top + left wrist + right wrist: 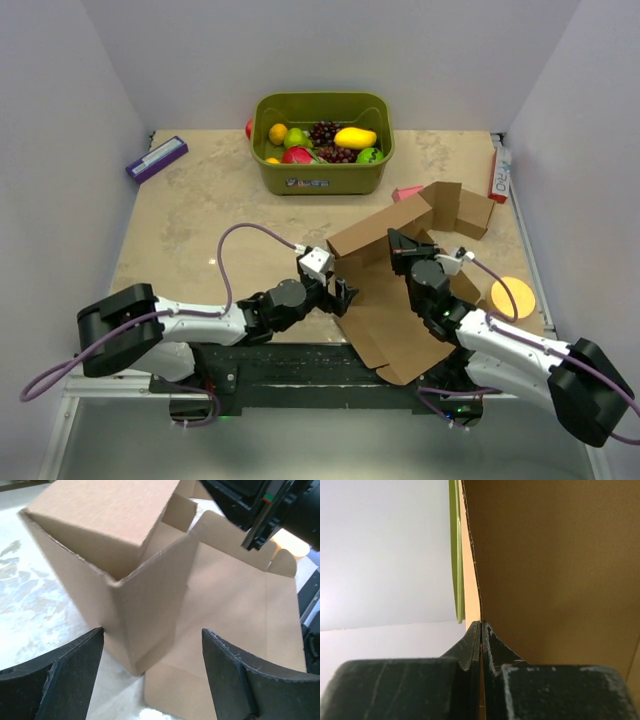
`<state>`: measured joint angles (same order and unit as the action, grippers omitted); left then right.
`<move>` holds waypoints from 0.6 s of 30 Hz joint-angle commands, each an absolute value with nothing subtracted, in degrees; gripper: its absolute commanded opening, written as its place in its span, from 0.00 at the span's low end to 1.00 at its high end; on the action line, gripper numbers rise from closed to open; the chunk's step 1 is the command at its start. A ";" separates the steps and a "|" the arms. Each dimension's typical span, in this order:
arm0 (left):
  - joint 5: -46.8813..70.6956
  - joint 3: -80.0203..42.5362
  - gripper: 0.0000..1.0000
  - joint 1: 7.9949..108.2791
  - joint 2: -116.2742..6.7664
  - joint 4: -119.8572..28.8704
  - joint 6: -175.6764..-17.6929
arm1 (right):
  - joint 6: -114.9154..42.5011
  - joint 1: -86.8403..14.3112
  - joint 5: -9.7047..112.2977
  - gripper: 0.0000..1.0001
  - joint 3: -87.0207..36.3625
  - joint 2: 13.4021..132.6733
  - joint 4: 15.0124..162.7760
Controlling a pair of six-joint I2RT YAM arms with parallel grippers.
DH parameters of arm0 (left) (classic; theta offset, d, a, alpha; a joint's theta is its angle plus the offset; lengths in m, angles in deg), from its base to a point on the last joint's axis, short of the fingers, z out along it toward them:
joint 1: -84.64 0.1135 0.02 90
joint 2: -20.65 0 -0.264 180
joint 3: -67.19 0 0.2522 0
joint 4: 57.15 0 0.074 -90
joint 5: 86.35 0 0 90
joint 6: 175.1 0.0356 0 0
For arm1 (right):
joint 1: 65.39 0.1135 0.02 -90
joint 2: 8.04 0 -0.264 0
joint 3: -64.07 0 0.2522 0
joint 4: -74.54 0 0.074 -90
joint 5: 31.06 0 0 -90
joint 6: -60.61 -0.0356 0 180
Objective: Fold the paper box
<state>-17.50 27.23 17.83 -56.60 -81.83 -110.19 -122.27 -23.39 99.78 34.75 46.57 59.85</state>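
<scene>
On the paper box (388,322), right tool (481,628) tight; left tool (347,297) low, wide open.

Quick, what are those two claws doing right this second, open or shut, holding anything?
Left gripper: open, straddling a raised corner of the paper box.
Right gripper: shut, pinching the paper box's edge.
</scene>
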 commanded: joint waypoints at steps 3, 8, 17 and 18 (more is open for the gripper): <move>-18.58 23.02 0.82 15.47 -61.08 -85.23 -111.82 | -121.59 -22.94 101.21 0.00 37.65 47.42 67.73; -24.38 21.44 0.81 14.94 -62.32 -78.31 -114.19 | -121.24 -23.03 101.30 0.00 38.26 46.28 68.35; -29.40 25.82 0.76 13.89 -63.11 -80.46 -115.87 | -119.92 -23.03 101.12 0.00 41.16 41.36 72.21; -29.23 26.18 0.75 13.62 -63.46 -81.44 -115.26 | -120.01 -23.03 101.04 0.00 41.43 40.57 72.82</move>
<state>-26.05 24.41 14.88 -62.39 -76.49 -114.75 -122.45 -23.28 99.71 37.97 41.58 60.75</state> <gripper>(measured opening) 0.769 0.009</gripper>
